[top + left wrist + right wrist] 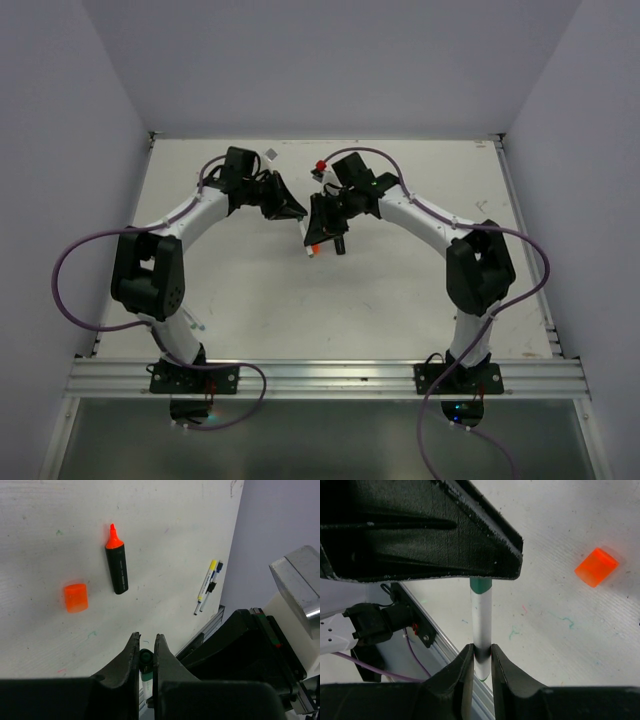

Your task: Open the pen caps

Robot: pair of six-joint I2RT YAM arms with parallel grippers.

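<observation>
My left gripper holds one slim white-barrelled pen (482, 617) above the table. My left gripper (146, 645) is shut on its green cap (145, 661). In the right wrist view the cap's green end (481, 584) disappears under the left gripper's black fingers (445, 530). My right gripper (481, 652) is slightly open around the white barrel near its other end. In the top view the left gripper (290, 208) and the right gripper (320, 222) meet at the table's middle back; the pen's white barrel shows there.
An orange cap (76, 598) lies loose beside a black marker (116, 565) with a bare orange tip. Two thin pens (206, 587) lie near the table's edge. The orange cap also shows in the right wrist view (596, 567). A red part (321, 165) sits on the right gripper.
</observation>
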